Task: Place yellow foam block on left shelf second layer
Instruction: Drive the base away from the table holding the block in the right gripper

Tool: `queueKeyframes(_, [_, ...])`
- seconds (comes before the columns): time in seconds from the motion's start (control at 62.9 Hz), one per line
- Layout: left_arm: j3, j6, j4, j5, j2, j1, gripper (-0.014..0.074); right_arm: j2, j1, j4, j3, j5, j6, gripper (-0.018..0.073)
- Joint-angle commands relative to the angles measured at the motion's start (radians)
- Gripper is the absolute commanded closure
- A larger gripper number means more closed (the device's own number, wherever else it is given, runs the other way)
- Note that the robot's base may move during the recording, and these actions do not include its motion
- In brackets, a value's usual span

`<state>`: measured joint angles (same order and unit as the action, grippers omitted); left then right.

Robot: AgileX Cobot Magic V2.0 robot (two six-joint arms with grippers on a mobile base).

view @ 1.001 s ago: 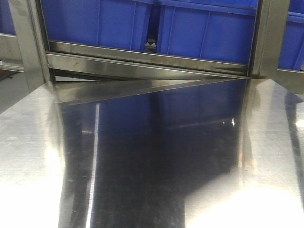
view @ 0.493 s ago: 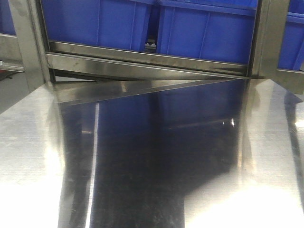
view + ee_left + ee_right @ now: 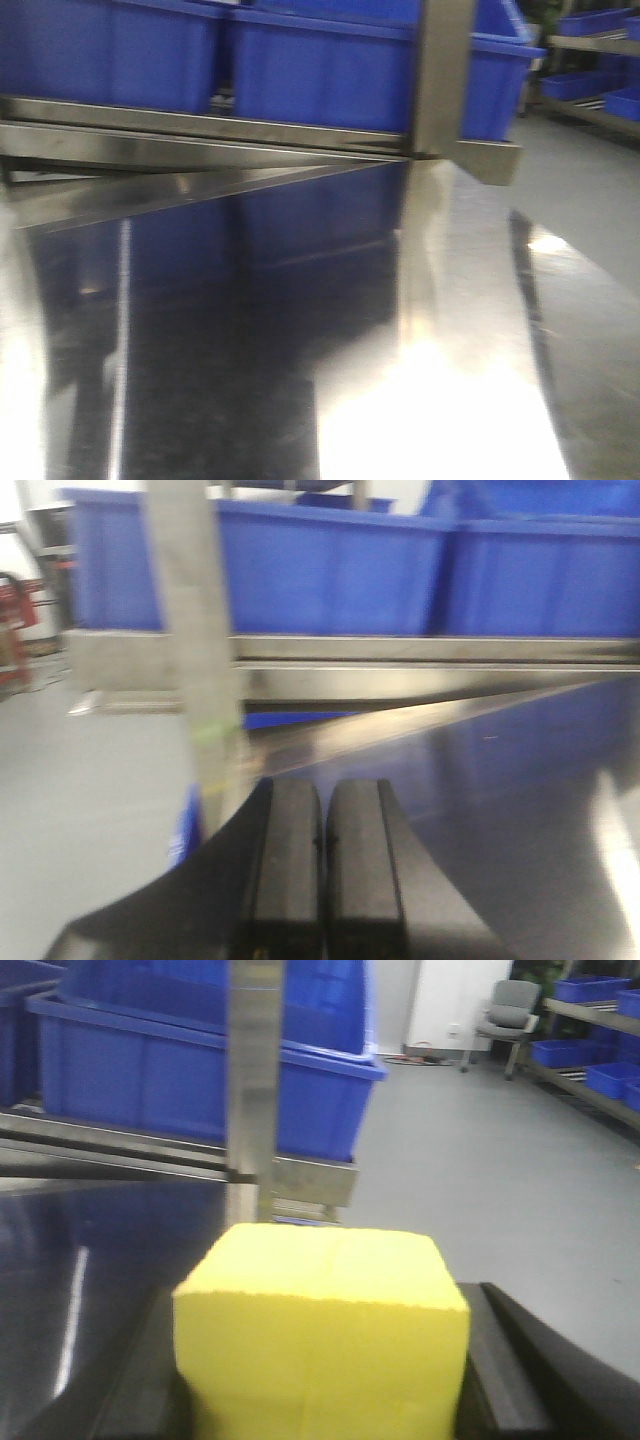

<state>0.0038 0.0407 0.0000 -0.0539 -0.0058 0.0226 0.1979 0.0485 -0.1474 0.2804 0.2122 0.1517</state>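
The steel bench [image 3: 450, 400] fills the front view from 3 through 6 to 9 o'clock, glossy, with blue mirrored in its dark middle; the whole view is smeared. Grey floor [image 3: 580, 180] shows at 2 o'clock, past the bench edge. At 12 o'clock a shelf rail [image 3: 200, 135] runs across, and blue bins [image 3: 320, 70] stand on it side by side. An upright post [image 3: 440, 70] crosses them at 1 o'clock.

In the right wrist view the yellow block [image 3: 325, 1290] takes up 6 o'clock, on no shelf layer. The right pincer [image 3: 322, 1360] grips it, with dark fingers [image 3: 520, 1360] against its sides at 4 and 8 o'clock. Its top face is flat and its front edge sharp. Behind it the post rises at 12 o'clock, a bin sits at 11 o'clock, and floor spreads from 1 to 3 o'clock. A grey chair [image 3: 510, 1010] stands far off at 1 o'clock.

In the left wrist view the left pincer [image 3: 322, 810] sits at 6 o'clock over the bench, its two black fingers pressed together with nothing between them. A post stands at 10 o'clock, and bins line the rail at 12 o'clock
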Motion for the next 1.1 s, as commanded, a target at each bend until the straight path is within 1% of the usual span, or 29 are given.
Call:
queueKeyframes(0.0, [0.028, -0.004, -0.006, 0.083, -0.020, -0.002, 0.0472, 0.009, -0.008, -0.006, 0.029, -0.096, -0.008, 0.0132])
queueKeyframes(1.081, [0.028, -0.004, -0.006, 0.083, -0.020, -0.002, 0.0472, 0.009, -0.008, -0.006, 0.029, -0.096, -0.008, 0.0132])
